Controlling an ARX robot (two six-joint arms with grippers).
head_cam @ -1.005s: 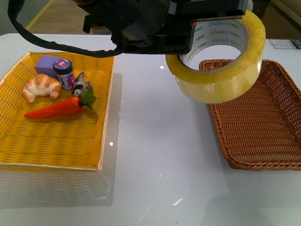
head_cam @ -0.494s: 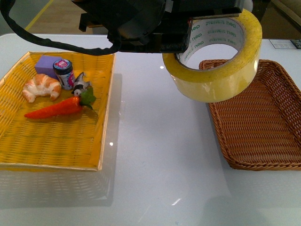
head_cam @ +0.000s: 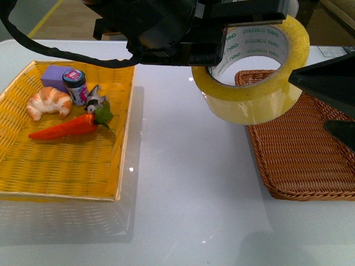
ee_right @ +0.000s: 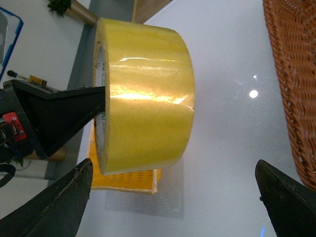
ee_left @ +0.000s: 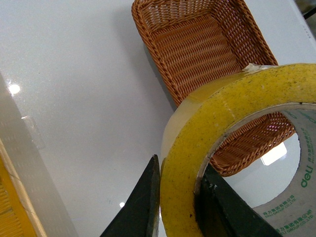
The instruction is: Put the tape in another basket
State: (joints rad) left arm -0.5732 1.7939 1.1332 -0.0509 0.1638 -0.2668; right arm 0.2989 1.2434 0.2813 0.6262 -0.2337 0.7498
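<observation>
My left gripper [head_cam: 209, 60] is shut on the wall of the tape [head_cam: 256, 102], a wide yellowish roll with a white core and green lettering. It holds the roll in the air over the white table, at the left edge of the dark brown wicker basket [head_cam: 310, 155]. In the left wrist view the jaws [ee_left: 180, 197] pinch the roll's wall [ee_left: 217, 113], with the basket [ee_left: 197, 44] beyond. My right gripper [head_cam: 308, 102] is open, its fingers to the right of the roll, over the basket. In the right wrist view the tape [ee_right: 148, 94] hangs ahead of the open right gripper [ee_right: 173, 165].
A bright yellow woven tray [head_cam: 66, 166] lies on the left. It holds a croissant [head_cam: 49, 102], a toy carrot [head_cam: 69, 127], a purple block [head_cam: 55, 75] and a small jar [head_cam: 75, 86]. The brown basket [ee_right: 296, 74] has nothing in it.
My right gripper has come into the front view from the right, next to the tape. The left gripper and the roll have barely shifted.
</observation>
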